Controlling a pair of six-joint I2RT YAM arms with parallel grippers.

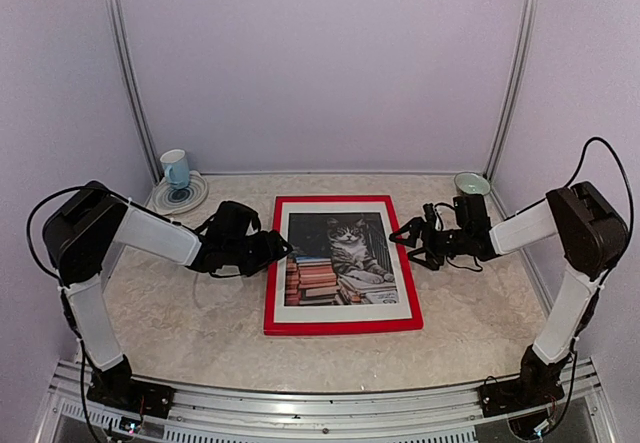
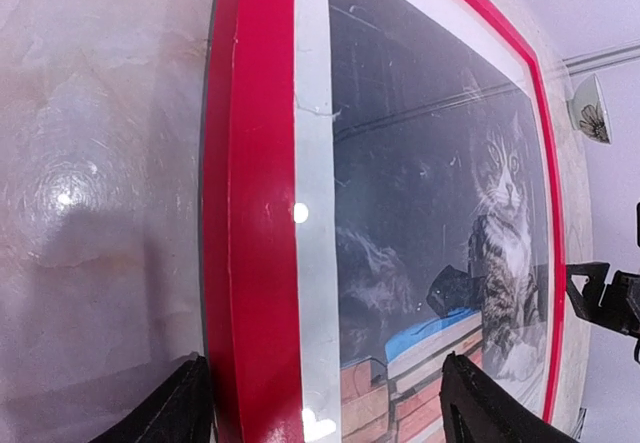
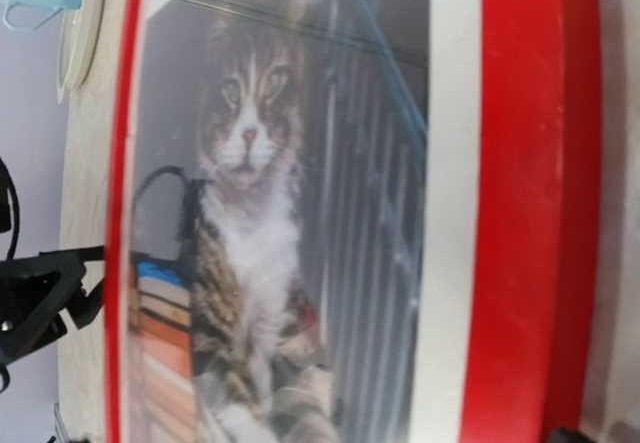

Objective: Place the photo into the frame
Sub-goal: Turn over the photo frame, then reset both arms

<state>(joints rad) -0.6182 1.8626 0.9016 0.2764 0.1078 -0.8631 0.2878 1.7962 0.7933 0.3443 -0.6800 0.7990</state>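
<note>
The frame [image 1: 343, 324] lies flat on the table, red face up, with a white mat inside it. The photo [image 1: 345, 253], a tabby cat among stacked books, sits within that mat. My left gripper [image 1: 278, 250] is at the frame's left rail. In the left wrist view its jaws [image 2: 325, 413] stand open astride the red rail [image 2: 250, 213], one finger [image 2: 180, 408] outside the frame, the other [image 2: 485, 403] over the photo [image 2: 430, 183]. My right gripper [image 1: 408, 243] hovers open at the right rail [image 3: 520, 213]. The right wrist view looks close down on the photo [image 3: 250, 163].
A blue cup [image 1: 175, 168] stands on a patterned plate [image 1: 185, 200] at the back left. A small green bowl [image 1: 472, 183] sits at the back right, just behind the right arm. White walls close the table on three sides.
</note>
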